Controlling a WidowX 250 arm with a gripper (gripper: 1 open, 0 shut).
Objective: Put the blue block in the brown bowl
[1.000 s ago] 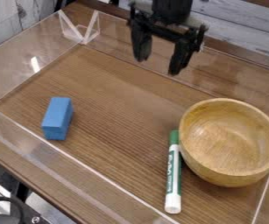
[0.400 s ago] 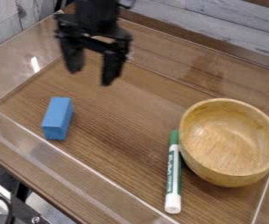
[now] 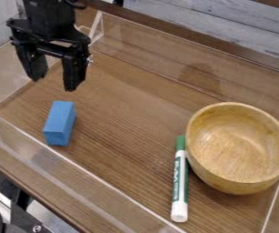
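The blue block (image 3: 59,122) lies flat on the wooden table at the left, near the front edge. Above and behind it hangs my black gripper (image 3: 54,75), pointing down, its two fingers spread wide with nothing between them. Its fingertips stand clear of the block. The brown bowl (image 3: 237,146) sits empty at the right side of the table, well away from the gripper.
A green-and-white marker pen (image 3: 179,178) lies just left of the bowl, pointing toward the front edge. Low clear plastic walls (image 3: 20,150) ring the table. A clear folded stand (image 3: 84,32) sits at the back left.
The gripper has travelled from the back centre of the table to the left, ending above the blue block. Its fingers stayed open. Block, bowl and pen have not moved.
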